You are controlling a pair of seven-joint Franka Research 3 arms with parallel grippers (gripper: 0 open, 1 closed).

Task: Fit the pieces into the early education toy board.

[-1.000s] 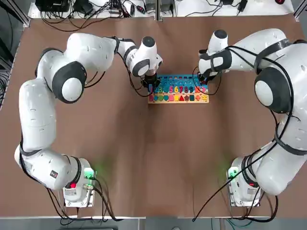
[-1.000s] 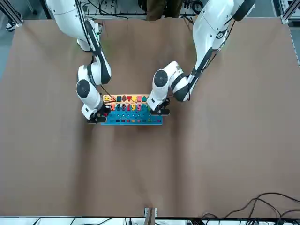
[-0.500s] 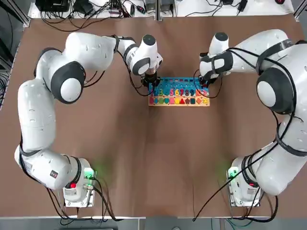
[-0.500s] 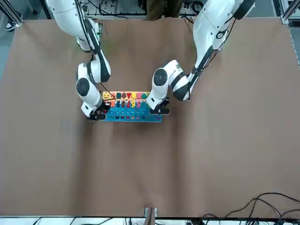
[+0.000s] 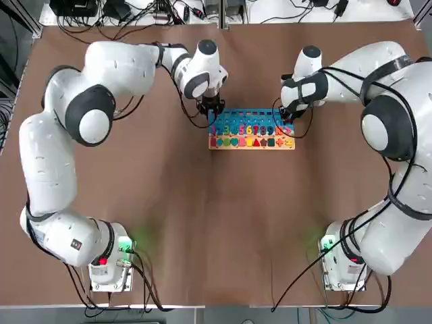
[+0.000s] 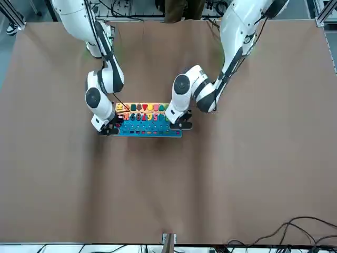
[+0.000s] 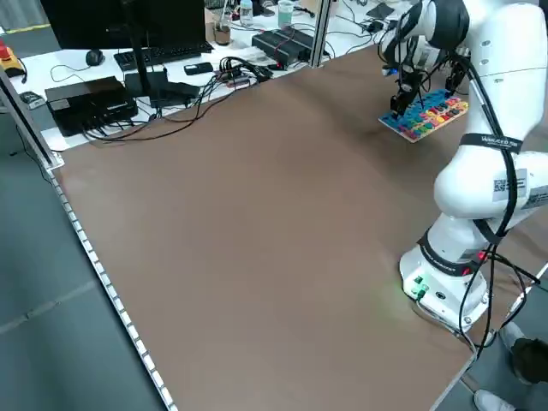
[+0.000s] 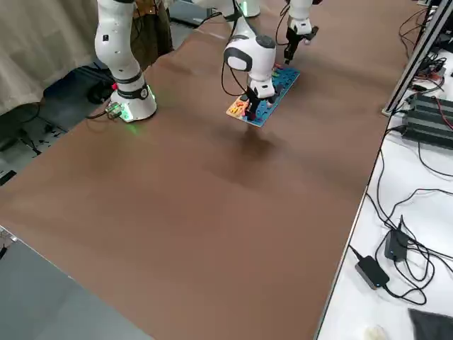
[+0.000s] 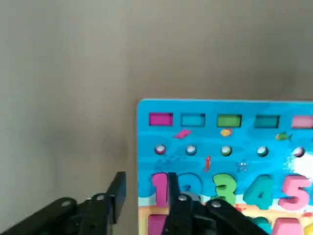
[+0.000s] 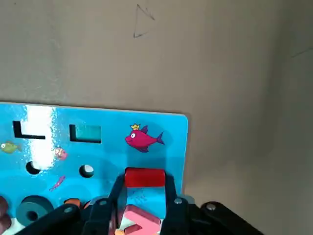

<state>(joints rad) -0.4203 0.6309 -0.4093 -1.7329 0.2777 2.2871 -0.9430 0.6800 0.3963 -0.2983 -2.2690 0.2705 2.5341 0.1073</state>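
My left end effector [image 9: 146, 181] is at the toy board's [image 9: 234, 110] 9 o'clock side, fingers apart — my right end effector [image 10: 145, 188], at 3 o'clock, clamps a red piece [image 10: 145, 176].

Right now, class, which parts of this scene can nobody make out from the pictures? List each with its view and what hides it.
- Toy board, left wrist view: its far end is cut off by the picture's edge.
- Number 2, left wrist view: lower part hidden behind the left tool.
- Red piece, right wrist view: its ends are covered by the right tool's fingers.
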